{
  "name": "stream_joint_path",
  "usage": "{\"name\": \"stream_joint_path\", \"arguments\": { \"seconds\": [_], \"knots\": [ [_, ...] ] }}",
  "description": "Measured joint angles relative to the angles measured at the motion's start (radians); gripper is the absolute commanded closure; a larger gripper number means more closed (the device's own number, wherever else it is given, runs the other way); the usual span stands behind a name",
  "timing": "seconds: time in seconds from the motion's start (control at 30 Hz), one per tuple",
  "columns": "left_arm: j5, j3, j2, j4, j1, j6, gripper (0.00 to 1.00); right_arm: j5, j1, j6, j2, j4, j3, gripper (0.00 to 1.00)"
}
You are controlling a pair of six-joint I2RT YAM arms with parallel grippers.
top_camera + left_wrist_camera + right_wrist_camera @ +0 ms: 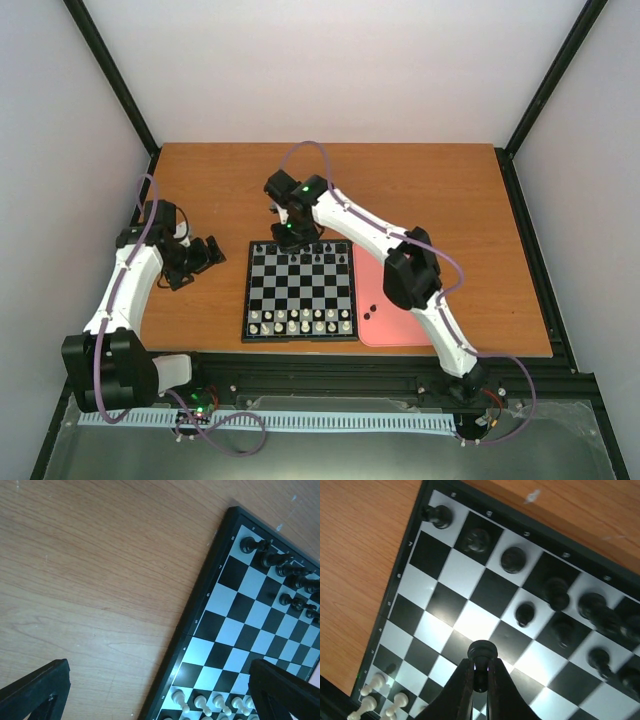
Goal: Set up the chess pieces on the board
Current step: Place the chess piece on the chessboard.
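Note:
The board (300,290) lies in the middle of the table. Black chess pieces (318,258) stand along its far rows, and white pieces (300,322) fill the near rows. My right gripper (291,236) hovers over the board's far left part. In the right wrist view this gripper (481,672) is shut on a black pawn (482,652) above the squares (485,592). Several black pieces (513,560) stand on the back rows below it. My left gripper (205,257) hangs open left of the board. Its fingers (35,692) stand wide apart with nothing between them, over the bare wood.
A pink tray (385,325) lies against the board's right side, partly under the right arm. Bare wood (200,310) stretches left of the board and behind it. White pawns (200,702) line the near row in the left wrist view.

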State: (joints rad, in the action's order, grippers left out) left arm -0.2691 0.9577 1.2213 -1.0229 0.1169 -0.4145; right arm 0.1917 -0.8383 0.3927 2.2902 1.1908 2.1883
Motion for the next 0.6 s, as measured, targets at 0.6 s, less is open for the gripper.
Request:
{"name": "stream_joint_path", "arguments": {
  "seconds": [0.6],
  "knots": [
    [-0.072, -0.009, 0.0, 0.031, 0.001, -0.001, 0.0, 0.074, -0.022, 0.006, 0.154, 0.049, 0.143, 0.95]
  ]
}}
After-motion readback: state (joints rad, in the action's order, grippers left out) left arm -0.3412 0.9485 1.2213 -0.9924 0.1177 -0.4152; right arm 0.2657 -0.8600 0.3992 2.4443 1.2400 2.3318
